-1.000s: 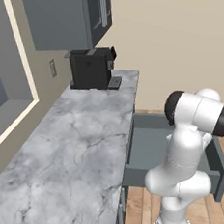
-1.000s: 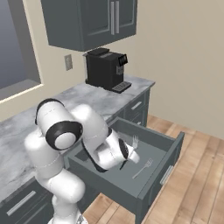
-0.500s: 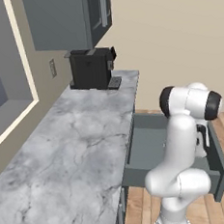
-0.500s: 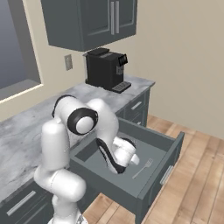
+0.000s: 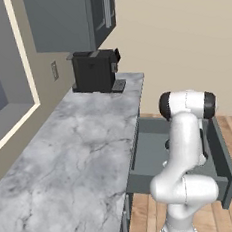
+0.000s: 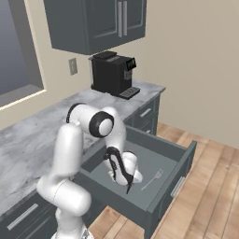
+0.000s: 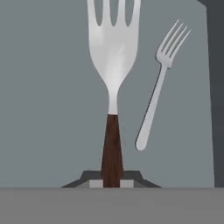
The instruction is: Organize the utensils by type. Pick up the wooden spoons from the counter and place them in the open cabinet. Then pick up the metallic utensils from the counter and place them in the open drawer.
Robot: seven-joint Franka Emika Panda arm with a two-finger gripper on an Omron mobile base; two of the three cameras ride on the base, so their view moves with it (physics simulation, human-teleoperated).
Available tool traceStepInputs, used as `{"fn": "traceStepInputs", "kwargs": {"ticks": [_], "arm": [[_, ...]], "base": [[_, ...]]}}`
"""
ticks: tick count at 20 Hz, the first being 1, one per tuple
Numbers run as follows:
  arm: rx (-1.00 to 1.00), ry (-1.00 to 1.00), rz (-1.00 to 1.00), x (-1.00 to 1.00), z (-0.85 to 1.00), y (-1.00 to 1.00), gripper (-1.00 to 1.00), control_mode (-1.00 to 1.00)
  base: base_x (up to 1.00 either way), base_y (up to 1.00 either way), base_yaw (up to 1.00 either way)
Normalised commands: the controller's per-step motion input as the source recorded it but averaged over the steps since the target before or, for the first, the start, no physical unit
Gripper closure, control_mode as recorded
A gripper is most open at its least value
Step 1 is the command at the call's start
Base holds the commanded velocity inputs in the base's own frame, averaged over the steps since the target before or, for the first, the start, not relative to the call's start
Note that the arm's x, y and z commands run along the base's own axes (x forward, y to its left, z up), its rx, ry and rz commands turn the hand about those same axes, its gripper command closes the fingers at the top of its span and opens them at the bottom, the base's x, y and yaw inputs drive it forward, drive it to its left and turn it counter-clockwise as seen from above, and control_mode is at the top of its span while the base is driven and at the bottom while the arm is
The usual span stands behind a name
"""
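My gripper [image 7: 112, 179] is shut on the dark brown handle of a fork [image 7: 113, 52] with a silver head, one of the metallic utensils, and holds it just above the slate-grey floor of the open drawer [image 6: 140, 163]. An all-silver fork [image 7: 154, 94] lies flat on that floor beside it, also seen as the fork [image 6: 153, 179] near the drawer front. In the right base view my gripper [image 6: 128, 185] points down inside the drawer. In the left base view the arm stands in front of the drawer [image 5: 147, 152]. The wooden spoons are out of view.
The marble counter [image 5: 67, 158] runs along the left. A black coffee machine [image 6: 112, 73] stands at its far end under the dark grey wall cabinet [image 6: 93, 23]. The drawer's front panel [image 6: 170, 191] juts out over the wooden floor [image 6: 210, 186].
The arm has swung round over the drawer and the hand has sunk lower into it, still gripping the brown-handled fork. The silver fork in the drawer has not moved.
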Motion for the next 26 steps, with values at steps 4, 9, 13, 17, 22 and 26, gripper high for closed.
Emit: {"fn": "traceStepInputs", "kwargs": {"ticks": [4, 9, 13, 17, 22, 26], "arm": [[0.00, 0.30, 0.02, 0.99, -0.06, -0.15, 1.00, -1.00], [0.05, 0.27, 0.00, 1.00, 0.01, -0.37, 1.00, -1.00], [0.13, 0.23, 0.00, 1.00, 0.01, -0.44, 1.00, -1.00], [0.14, 0.11, -0.01, 0.91, -0.02, -0.25, 1.00, -1.00], [0.20, 0.02, -0.06, 0.76, 0.14, -0.32, 1.00, -1.00], [0.18, 0.00, -0.10, 0.54, 0.20, -0.08, -1.00, -1.00]], "base": [[0.00, 0.00, 0.00], [0.00, 0.00, 0.00], [0.00, 0.00, 0.00], [0.00, 0.00, 0.00], [0.00, 0.00, 0.00], [0.00, 0.00, 0.00]]}}
